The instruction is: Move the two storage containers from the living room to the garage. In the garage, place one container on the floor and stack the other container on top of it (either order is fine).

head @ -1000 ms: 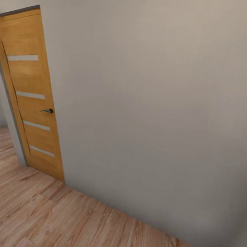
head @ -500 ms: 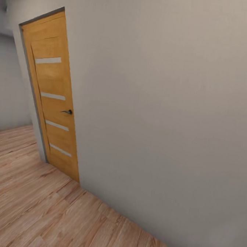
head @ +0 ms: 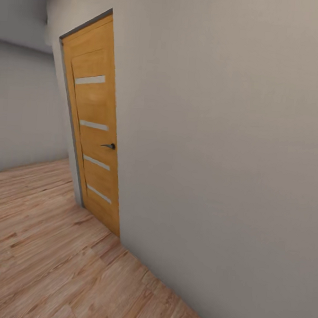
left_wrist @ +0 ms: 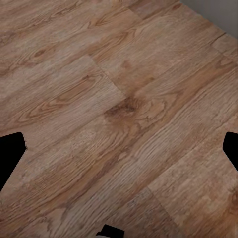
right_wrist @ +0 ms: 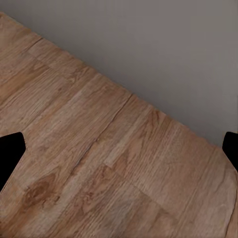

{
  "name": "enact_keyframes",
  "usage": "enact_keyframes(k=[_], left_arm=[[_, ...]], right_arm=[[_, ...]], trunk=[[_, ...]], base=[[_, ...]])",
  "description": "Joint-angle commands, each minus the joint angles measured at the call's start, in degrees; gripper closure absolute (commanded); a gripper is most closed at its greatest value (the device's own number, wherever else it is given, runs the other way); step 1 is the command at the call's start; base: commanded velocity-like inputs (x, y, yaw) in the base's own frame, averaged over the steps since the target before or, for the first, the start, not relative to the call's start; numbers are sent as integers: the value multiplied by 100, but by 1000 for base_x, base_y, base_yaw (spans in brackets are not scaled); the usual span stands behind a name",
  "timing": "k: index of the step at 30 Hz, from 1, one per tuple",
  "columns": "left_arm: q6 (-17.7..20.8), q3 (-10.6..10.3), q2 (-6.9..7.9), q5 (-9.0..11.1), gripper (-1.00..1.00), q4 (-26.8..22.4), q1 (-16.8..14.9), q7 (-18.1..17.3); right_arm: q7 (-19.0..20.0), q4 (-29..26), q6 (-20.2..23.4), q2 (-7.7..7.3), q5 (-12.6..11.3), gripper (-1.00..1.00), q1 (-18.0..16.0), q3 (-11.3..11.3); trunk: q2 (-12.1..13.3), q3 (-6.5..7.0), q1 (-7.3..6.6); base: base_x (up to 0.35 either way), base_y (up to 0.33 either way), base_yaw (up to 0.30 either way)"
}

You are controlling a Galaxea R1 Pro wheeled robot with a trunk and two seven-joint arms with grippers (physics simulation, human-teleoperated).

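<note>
The two storage containers are out of view, and so is the garage. My left gripper [left_wrist: 119, 153] hangs open over light wood-plank flooring [left_wrist: 114, 99]; its dark fingertips [left_wrist: 10, 153] stand wide apart with nothing between them. My right gripper [right_wrist: 119, 151] is open too, empty, above the same kind of planks [right_wrist: 84, 163] close to where a pale grey wall [right_wrist: 163, 54] meets them.
A shut orange wooden door [head: 94, 140] with pale glass strips and a dark handle [head: 110, 146] sits in a long grey wall [head: 225, 159] on the right. Wood planks [head: 43, 255] stretch left and ahead toward a farther grey wall [head: 25, 107].
The head camera has swung left: the door now stands further right in the picture, and more of the plank floor and the far wall beyond it has come into sight.
</note>
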Motion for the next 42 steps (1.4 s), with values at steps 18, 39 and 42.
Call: enact_keyframes(k=[18,39,42], left_arm=[[-27,4,11,41,-100,11,-7,-27],[194,4,24,40,-100,11,-7,-27],[206,4,24,45,-100,11,-7,-27]], right_arm=[[-1,-11,-5,-2,-21,-100,4,3],[-3,-11,-5,-2,-20,-100,4,3],[-8,-11,-5,-2,-20,-100,4,3]], trunk=[[-4,-5,3],[-4,-5,3],[-4,-5,3]], base=[[267,71,298],[308,48,299],[314,0,300]])
